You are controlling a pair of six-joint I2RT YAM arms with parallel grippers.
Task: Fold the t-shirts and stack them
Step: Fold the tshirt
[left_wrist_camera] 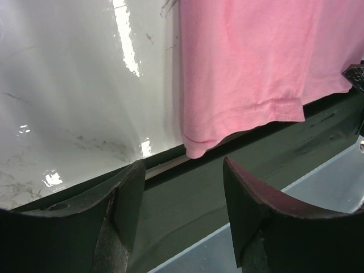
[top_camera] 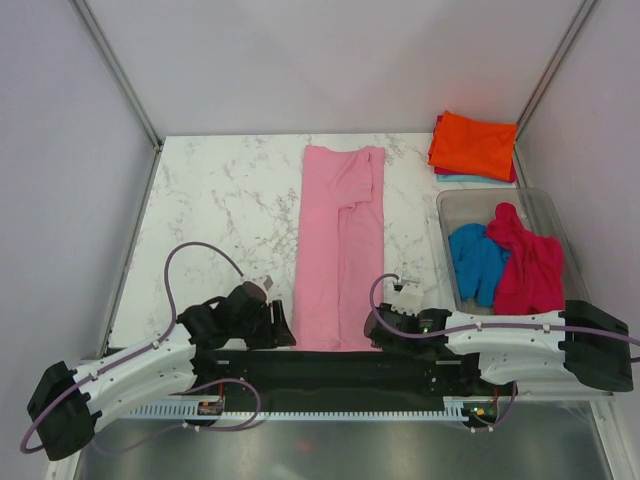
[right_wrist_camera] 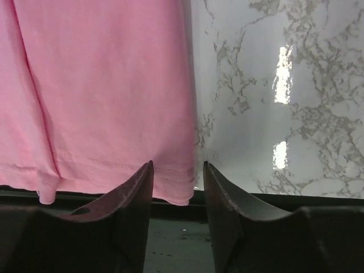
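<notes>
The light pink t-shirt (top_camera: 340, 250), folded into a long strip, lies mid-worktop (top_camera: 220, 200). The left claw (left_wrist_camera: 183, 162) gapes wide and empty beside the near-left hem corner. The right claw (right_wrist_camera: 178, 165), narrower but still parted, frames the near-right corner, gripping nothing.

Pink t-shirt (top_camera: 340, 250) matt soft cloth, orange t-shirt (top_camera: 475, 145) same cloth, table (top_camera: 220, 200) glossy marble-look, bin (top_camera: 470, 205) clear plastic

the left arm (top_camera: 130, 365) and right arm (top_camera: 510, 335) are white ribbed shells with black joints — a thin lilac cable (top_camera: 190, 246) loops off each. the left gripper (left_wrist_camera: 183, 165) has dark, curved fingers (left_wrist_camera: 128, 199) tapering to points.
</notes>
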